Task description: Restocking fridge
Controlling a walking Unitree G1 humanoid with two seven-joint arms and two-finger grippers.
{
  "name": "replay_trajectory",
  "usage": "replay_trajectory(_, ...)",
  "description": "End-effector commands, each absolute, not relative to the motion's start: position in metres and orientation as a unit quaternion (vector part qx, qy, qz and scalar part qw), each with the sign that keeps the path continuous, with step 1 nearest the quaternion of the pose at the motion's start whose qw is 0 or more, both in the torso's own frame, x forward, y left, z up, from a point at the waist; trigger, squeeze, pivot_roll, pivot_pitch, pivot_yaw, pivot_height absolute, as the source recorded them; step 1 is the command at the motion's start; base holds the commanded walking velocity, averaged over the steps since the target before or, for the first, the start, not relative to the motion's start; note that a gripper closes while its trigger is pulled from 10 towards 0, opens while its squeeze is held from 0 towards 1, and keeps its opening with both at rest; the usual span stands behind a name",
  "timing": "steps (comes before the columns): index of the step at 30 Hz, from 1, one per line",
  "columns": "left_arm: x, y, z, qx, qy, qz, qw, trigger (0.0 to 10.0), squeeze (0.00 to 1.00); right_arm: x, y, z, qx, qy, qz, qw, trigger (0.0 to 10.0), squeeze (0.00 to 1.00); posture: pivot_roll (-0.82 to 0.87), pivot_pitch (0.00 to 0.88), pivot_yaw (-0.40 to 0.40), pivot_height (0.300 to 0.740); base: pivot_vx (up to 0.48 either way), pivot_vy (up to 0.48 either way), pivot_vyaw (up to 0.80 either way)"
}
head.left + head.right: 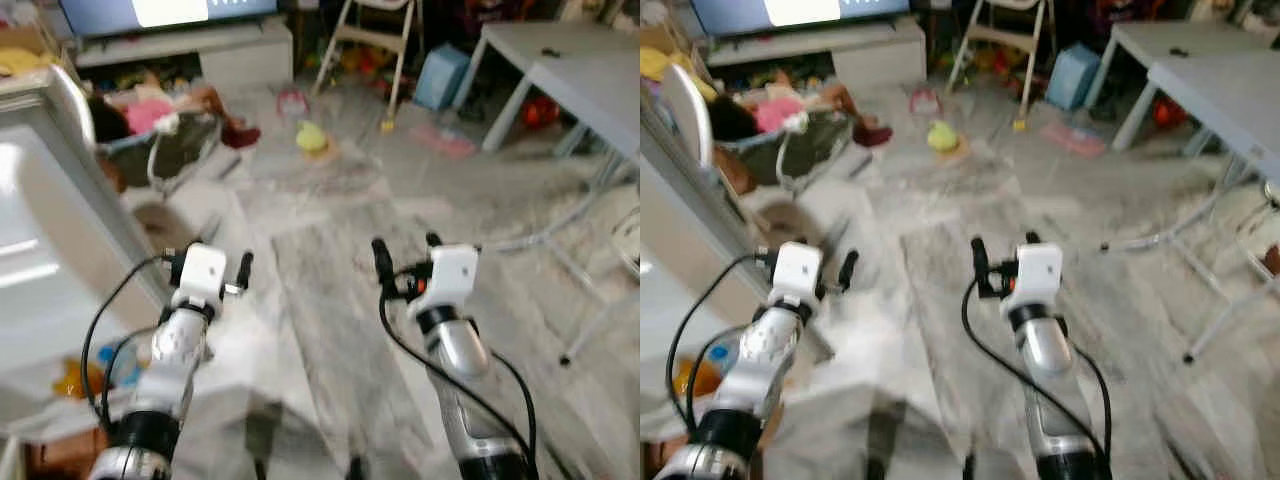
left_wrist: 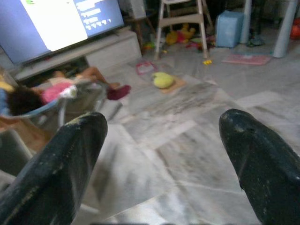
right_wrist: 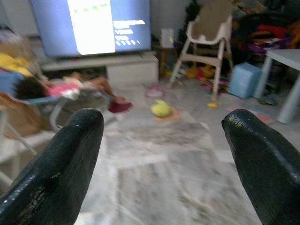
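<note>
A white fridge door stands open at my left, blurred. Low on its shelf lie a yellow item and a blue item. My left gripper is raised over the marble floor just right of that door, open, with nothing between its fingers. My right gripper is held level with it over the middle of the floor, also open and empty, its fingertips far apart. Both point out into the room.
A grey table stands at the right, with thin metal legs near my right arm. Ahead are a baby bouncer with a child, a yellow toy, a high chair, a blue box and a TV.
</note>
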State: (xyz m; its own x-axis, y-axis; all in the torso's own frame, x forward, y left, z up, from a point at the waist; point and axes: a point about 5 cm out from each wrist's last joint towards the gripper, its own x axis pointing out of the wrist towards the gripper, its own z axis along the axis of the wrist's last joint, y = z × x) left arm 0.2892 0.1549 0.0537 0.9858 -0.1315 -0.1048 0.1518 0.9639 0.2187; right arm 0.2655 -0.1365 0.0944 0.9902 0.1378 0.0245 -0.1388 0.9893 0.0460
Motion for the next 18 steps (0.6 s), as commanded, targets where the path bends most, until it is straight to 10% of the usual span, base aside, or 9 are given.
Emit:
replay_trajectory(1, 0.288, 0.164, 0.052, 0.129, 0.051, -0.05, 0.989, 10.0, 0.0, 0.268, -0.14, 0.095, 0.028, -0.012, 0.06, 0.998, 10.0, 0.0, -0.02, 0.021, -0.027, 0.74, 0.442, 0.0, 0.0)
replay_trajectory(9, 0.289, 0.166, 0.064, 0.1, 0.028, -0.06, 0.993, 10.0, 0.0, 0.272, -0.141, 0.097, 0.026, -0.017, 0.057, 0.998, 10.0, 0.0, -0.02, 0.012, -0.024, 0.74, 0.435, 0.0, 0.0)
replay_trajectory(18, 0.254, 0.174, 0.044, 0.092, 0.062, -0.052, 0.992, 10.0, 0.0, 0.272, -0.137, 0.096, 0.022, -0.017, 0.076, 0.997, 10.0, 0.0, -0.01, 0.006, -0.036, 0.74, 0.0, 0.0, 0.0)
